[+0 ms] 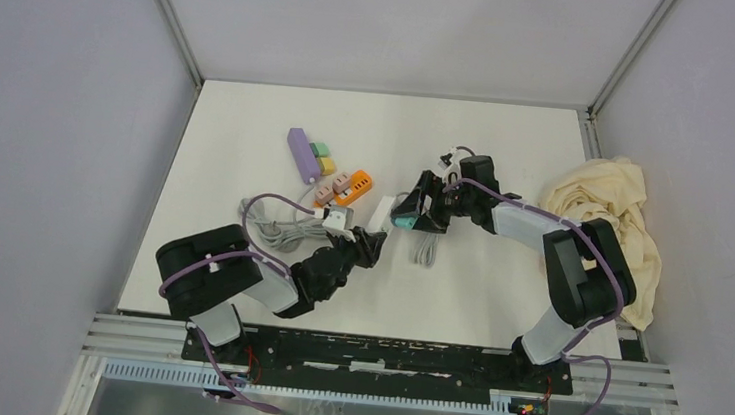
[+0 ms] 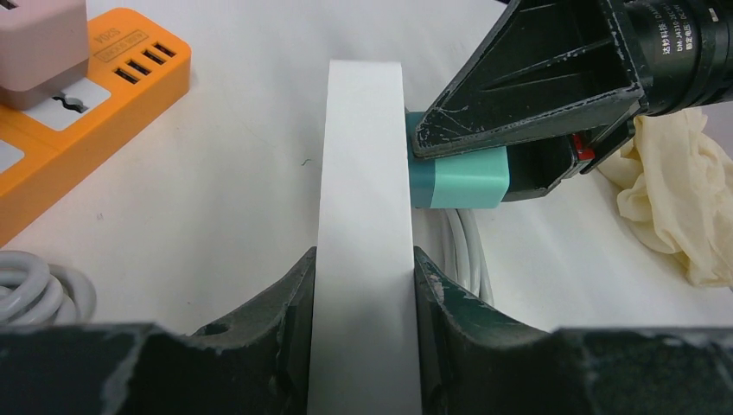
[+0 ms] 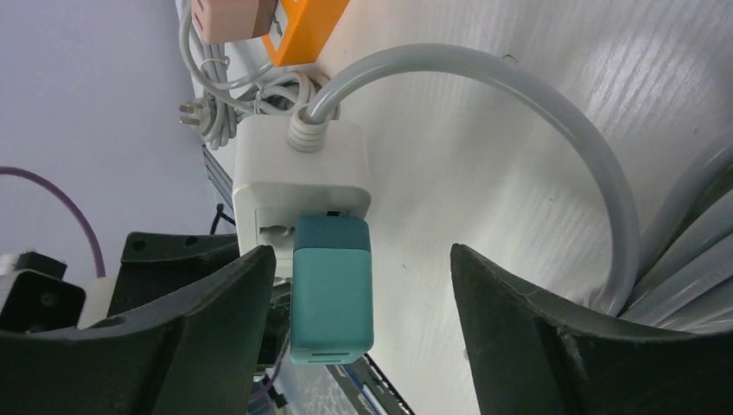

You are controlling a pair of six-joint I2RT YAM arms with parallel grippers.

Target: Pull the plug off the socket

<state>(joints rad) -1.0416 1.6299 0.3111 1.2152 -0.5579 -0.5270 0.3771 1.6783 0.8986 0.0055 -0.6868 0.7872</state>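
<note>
A teal plug (image 3: 331,290) sits plugged into a white socket block (image 3: 298,183) with a thick grey cable (image 3: 519,95). My left gripper (image 2: 363,285) is shut on the white socket block (image 2: 363,216), one finger on each side. My right gripper (image 3: 363,294) is open around the teal plug, which lies close to its left finger (image 3: 220,311); the right finger stands well apart. In the left wrist view the teal plug (image 2: 458,180) shows beside the socket, under the right gripper's finger (image 2: 536,78). In the top view both grippers meet at the socket (image 1: 383,212) and plug (image 1: 402,222).
An orange power strip (image 1: 350,184) with pink plugs (image 1: 325,192) and a purple strip (image 1: 301,154) with green and yellow plugs lie at the back left. Coiled grey cable (image 1: 272,221) lies left of the socket. A cream cloth (image 1: 609,214) lies at the right edge.
</note>
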